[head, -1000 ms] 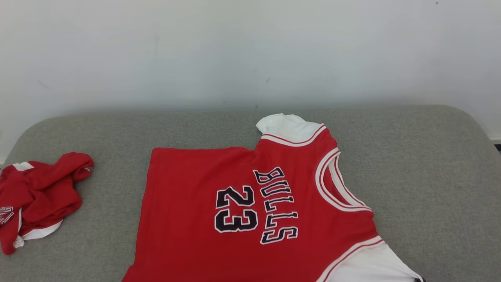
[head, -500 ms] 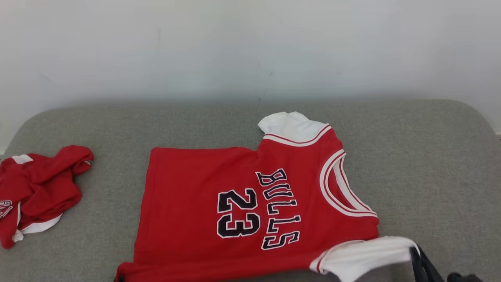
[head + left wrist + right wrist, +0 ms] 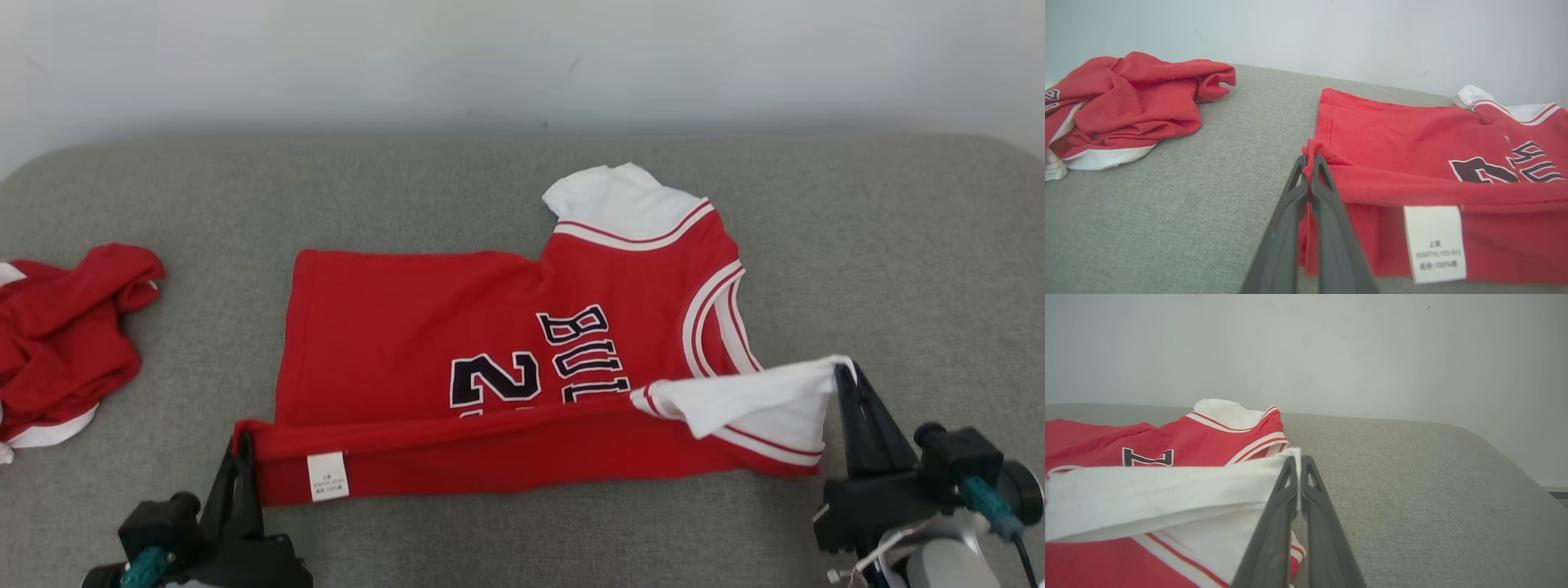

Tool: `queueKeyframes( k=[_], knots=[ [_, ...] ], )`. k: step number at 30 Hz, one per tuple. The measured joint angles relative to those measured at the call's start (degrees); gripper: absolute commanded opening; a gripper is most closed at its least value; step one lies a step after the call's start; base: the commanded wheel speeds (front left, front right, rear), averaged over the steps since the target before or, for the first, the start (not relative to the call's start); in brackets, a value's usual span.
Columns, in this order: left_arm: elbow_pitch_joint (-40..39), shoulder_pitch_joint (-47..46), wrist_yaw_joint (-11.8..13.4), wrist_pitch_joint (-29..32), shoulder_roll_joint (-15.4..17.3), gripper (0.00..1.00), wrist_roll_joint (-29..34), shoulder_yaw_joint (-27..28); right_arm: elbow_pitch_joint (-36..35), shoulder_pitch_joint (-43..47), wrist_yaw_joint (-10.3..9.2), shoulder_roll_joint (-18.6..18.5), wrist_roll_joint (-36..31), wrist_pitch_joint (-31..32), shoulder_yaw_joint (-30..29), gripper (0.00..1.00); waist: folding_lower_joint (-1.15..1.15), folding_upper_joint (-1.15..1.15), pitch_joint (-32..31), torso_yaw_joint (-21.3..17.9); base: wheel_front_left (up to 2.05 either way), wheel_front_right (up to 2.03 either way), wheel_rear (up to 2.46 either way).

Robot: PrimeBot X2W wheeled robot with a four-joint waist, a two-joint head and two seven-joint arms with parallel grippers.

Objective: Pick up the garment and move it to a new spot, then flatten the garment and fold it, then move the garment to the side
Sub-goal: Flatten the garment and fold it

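Item: a crumpled red-and-white cloth heap [image 3: 65, 335] is lying at the left end of a grey woven cushion [image 3: 898, 245], while a plain white wall [image 3: 326, 57] with faint dark marks is rising right behind it.

Holds the left hand [image 3: 242, 447] low at lower left, long dark fingers pointing up and pressed together on the jersey [image 3: 392, 327] hem corner. Holds the right hand [image 3: 841, 376] at lower right, fingers likewise pinched on its white sleeve edge.
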Motion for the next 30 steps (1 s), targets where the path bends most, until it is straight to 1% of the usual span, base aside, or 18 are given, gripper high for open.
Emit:
queueKeyframes(
  k=[2,8,15,20,21,22,23,24,30],
  knots=[
    [1.1,-2.4,0.0,0.0,0.0,0.0,0.6,0.3,2.4,-3.6,0.0,-0.1,-0.3,0.0,-0.1,0.0,0.0,0.0,1.8,0.2,0.0,0.0,0.0],
    [3.3,-6.2,-0.1,0.0,0.0,0.0,1.3,1.2,6.4,-8.8,0.0,-0.4,-1.6,0.0,0.1,0.0,0.0,0.0,5.1,0.5,0.0,0.0,0.0],
    [3.8,-8.9,-0.4,0.0,0.0,0.0,2.4,1.5,8.9,-11.9,0.0,-0.6,-2.5,0.0,-0.4,0.0,0.0,0.0,8.0,0.8,0.0,0.0,0.0],
    [3.4,-10.4,-0.4,0.0,0.0,0.0,3.0,0.4,10.2,-13.0,0.0,-0.5,-3.2,0.0,-1.0,0.0,0.0,0.0,9.2,1.2,0.0,0.0,0.0],
    [3.3,-10.7,-0.5,0.0,0.0,0.0,3.2,0.1,10.4,-13.4,0.0,-0.3,-3.3,0.0,-1.2,0.16,-0.01,0.0,9.4,1.2,0.0,0.0,0.0],
    [3.2,-10.8,-0.5,0.0,0.0,0.0,3.3,-0.2,10.7,-13.8,0.0,0.0,-3.4,0.0,-1.4,0.79,-0.01,0.0,9.5,1.2,0.0,0.0,0.0],
    [3.1,-10.8,-0.5,0.0,0.0,0.32,3.4,-0.4,10.7,-14.1,0.0,0.3,-3.4,0.0,-1.7,1.0,-0.01,0.0,9.5,1.1,0.0,0.0,0.0],
    [2.9,-10.8,-0.5,0.0,0.0,1.0,3.3,-0.5,10.6,-14.3,0.0,0.5,-3.5,0.0,-1.9,1.0,-0.01,0.0,9.5,1.0,0.0,0.0,0.0],
    [0.8,-9.8,-0.5,0.0,0.0,1.0,2.8,-0.2,8.3,-13.6,0.0,1.6,-4.6,0.0,-4.7,1.0,-0.01,0.0,8.4,0.8,0.0,0.0,0.0]
  ],
)
